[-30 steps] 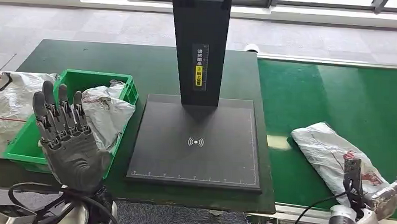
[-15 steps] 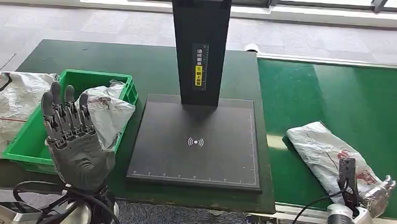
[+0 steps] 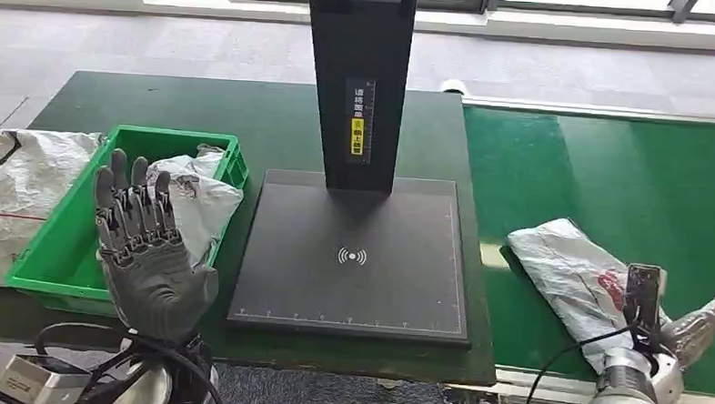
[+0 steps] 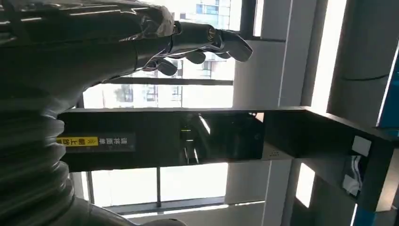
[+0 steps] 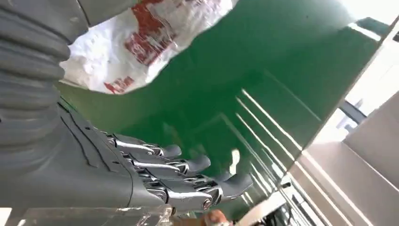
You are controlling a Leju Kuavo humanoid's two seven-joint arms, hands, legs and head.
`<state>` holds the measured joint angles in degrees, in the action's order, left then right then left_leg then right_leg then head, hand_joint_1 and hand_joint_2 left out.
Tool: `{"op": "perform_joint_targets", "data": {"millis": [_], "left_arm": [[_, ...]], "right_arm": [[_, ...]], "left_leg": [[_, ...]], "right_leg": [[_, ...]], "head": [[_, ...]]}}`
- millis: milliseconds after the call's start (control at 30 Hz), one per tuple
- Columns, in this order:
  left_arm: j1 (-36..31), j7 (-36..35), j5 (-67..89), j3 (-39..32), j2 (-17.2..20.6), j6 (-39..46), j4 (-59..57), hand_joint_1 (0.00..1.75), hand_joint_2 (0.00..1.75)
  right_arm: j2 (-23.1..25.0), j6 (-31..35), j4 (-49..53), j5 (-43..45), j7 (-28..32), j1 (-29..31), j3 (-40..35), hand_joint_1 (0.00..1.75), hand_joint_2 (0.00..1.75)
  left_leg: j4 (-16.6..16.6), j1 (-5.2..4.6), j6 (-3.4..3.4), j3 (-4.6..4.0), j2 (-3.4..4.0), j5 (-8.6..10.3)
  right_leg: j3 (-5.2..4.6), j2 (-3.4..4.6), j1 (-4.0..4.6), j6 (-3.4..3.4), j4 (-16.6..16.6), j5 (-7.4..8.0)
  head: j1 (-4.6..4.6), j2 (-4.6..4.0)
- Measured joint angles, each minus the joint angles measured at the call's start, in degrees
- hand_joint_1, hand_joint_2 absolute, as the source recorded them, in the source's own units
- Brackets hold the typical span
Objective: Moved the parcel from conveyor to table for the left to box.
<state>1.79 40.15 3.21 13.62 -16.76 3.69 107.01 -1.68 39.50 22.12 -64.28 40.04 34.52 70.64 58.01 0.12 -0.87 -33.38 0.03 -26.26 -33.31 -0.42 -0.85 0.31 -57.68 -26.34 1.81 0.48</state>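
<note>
A white plastic parcel (image 3: pixel 580 271) with red print lies on the green conveyor belt (image 3: pixel 628 177); its white wrap with red print (image 5: pixel 136 42) also fills a corner of the right wrist view. My right hand (image 3: pixel 694 326) hovers just past the parcel's near right end, fingers stretched and apart, holding nothing, as the right hand (image 5: pixel 155 181) confirms up close. My left hand (image 3: pixel 147 247) is raised palm-up in front of the green box (image 3: pixel 56 253), fingers straight and spread, empty. The left hand (image 4: pixel 141 42) points toward the black scanner arm.
A white bag (image 3: pixel 190 199) sits in the green box. More white bags (image 3: pixel 13 187) lie at the table's left edge. A black scanner plate (image 3: pixel 356 257) with a tall black post (image 3: pixel 359 84) stands mid-table between box and conveyor.
The parcel has drifted left along the belt. My right hand has risen beside it. My left hand has shifted right and slightly lower.
</note>
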Motion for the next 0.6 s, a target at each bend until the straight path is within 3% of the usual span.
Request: {"op": "perform_joint_targets", "data": {"millis": [600], "left_arm": [[-1.9, 0.0, 0.2, 0.0, 0.3, 0.7, -3.2, 0.00, 1.75]], "right_arm": [[6.1, 0.5, 10.9, -15.7, -3.0, -0.2, -1.5, 0.00, 1.75]], "left_leg": [[0.0, 0.00, 0.02, -0.01, -0.01, 0.01]], "right_leg": [[0.00, -0.01, 0.00, 0.00, 0.0, 0.00]], "head": [[0.00, 0.00]]}}
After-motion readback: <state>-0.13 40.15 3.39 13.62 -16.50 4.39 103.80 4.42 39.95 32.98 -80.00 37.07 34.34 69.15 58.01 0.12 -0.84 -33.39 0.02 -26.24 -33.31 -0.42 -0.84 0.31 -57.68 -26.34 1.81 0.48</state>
